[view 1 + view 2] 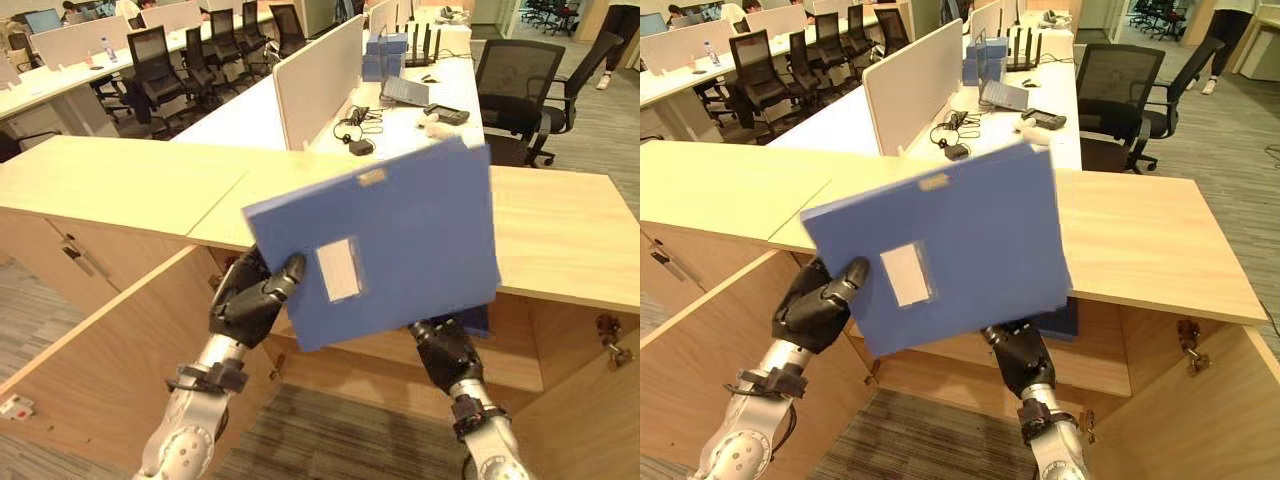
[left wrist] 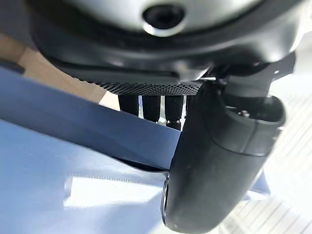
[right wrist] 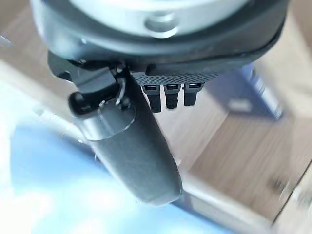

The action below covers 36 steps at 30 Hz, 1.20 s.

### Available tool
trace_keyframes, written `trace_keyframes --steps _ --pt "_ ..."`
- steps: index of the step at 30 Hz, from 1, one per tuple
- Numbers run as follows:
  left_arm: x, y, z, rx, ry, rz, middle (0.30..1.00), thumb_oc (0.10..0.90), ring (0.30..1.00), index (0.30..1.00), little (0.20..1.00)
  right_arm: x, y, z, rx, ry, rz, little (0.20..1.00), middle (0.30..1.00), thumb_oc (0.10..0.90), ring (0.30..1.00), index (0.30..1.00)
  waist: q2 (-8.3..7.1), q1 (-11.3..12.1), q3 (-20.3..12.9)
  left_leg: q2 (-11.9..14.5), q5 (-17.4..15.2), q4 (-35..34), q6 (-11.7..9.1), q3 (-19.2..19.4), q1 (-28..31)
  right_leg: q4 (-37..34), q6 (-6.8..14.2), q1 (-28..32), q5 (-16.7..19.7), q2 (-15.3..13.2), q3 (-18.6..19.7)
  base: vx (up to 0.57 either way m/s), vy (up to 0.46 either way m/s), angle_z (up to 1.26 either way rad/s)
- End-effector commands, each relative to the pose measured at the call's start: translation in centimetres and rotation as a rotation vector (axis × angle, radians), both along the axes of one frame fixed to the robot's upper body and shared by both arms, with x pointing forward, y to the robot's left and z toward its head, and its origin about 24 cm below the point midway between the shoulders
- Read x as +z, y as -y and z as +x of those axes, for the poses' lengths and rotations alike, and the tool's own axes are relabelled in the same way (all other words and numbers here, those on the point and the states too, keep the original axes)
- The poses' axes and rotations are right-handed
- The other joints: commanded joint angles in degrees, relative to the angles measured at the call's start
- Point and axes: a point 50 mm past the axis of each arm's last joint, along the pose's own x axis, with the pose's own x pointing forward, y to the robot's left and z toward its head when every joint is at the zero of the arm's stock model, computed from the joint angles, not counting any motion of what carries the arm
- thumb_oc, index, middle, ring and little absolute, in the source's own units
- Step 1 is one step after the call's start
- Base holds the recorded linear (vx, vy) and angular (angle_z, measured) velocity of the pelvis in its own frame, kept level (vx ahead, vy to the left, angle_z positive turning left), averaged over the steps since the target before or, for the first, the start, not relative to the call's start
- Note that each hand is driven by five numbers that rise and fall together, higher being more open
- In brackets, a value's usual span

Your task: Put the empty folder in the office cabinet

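Observation:
I hold a blue folder (image 1: 400, 235) with a white label tilted in front of the open wooden office cabinet (image 1: 560, 235). My left hand (image 1: 248, 302) grips its lower left corner, with the thumb (image 2: 214, 161) on the front face and the fingers behind. Under the folder's bottom edge my right hand (image 1: 445, 352) is open, not gripping the blue cover (image 3: 44, 190). The folder hides most of the cabinet's inside. A darker blue folder (image 1: 1066, 320) shows inside the cabinet just behind it.
The cabinet's left door (image 1: 110, 350) stands swung open towards me and the right door (image 1: 590, 410) is open too. Behind the cabinet top are white desks with a partition (image 1: 320, 75), a laptop (image 1: 405, 92) and black chairs (image 1: 515, 80). A person (image 1: 612, 40) walks at the far right.

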Motion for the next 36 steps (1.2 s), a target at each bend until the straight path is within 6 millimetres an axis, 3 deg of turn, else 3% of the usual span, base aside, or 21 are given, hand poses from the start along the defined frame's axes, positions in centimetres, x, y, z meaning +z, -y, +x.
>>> trace_keyframes --steps 1,10,17,23,36 --pt "5.4 -0.6 1.0 -0.039 0.318 0.061 0.3 0.4 0.3 0.3 0.3 5.8 -1.8 2.0 0.104 0.352 0.114 0.9 0.9 0.8 0.9 0.9 -1.93 0.9 -2.8 0.6 -6.1 -0.1 -1.0 1.3 5.2 1.3 3.4 -3.8 3.8 -1.9 2.9 0.0 0.0 0.0" --pt "3.9 0.8 1.0 -0.067 0.265 -0.008 0.3 0.4 0.3 0.3 0.3 9.4 -4.3 2.1 0.224 0.512 0.191 0.9 0.9 0.8 0.9 0.9 -1.96 1.2 -2.7 0.6 -6.0 -0.1 -0.8 1.0 4.9 1.6 3.2 -4.1 3.6 -1.9 3.0 0.0 0.0 0.0" --pt "3.5 2.6 1.0 -0.103 0.249 -0.076 0.3 0.4 0.3 0.3 0.3 10.6 -6.5 2.0 0.343 0.557 0.192 0.9 0.9 0.8 0.9 0.9 -2.16 1.4 -2.5 0.5 -5.9 -0.1 -0.6 1.0 4.7 1.7 3.1 -4.3 3.5 -1.9 3.1 0.0 0.0 0.0" --pt "4.5 3.7 1.3 -0.11 0.303 -0.148 0.3 0.4 0.3 0.3 0.3 8.9 -7.0 1.8 0.391 0.492 0.133 0.9 0.9 0.8 0.9 0.9 -2.35 1.4 -2.4 0.6 -5.9 -0.1 -0.6 0.5 4.5 1.7 3.1 -4.3 3.4 -2.0 2.9 0.0 0.0 0.0" --pt "5.3 2.3 1.8 0.025 0.348 -0.246 0.3 0.4 0.3 0.3 0.3 5.7 -5.9 1.6 0.373 0.366 0.083 0.9 0.9 0.8 0.9 0.9 -2.56 1.4 -2.7 0.5 -5.9 -0.1 -0.7 0.2 4.4 1.8 3.0 -4.3 3.1 -1.8 2.5 0.0 0.0 0.0"
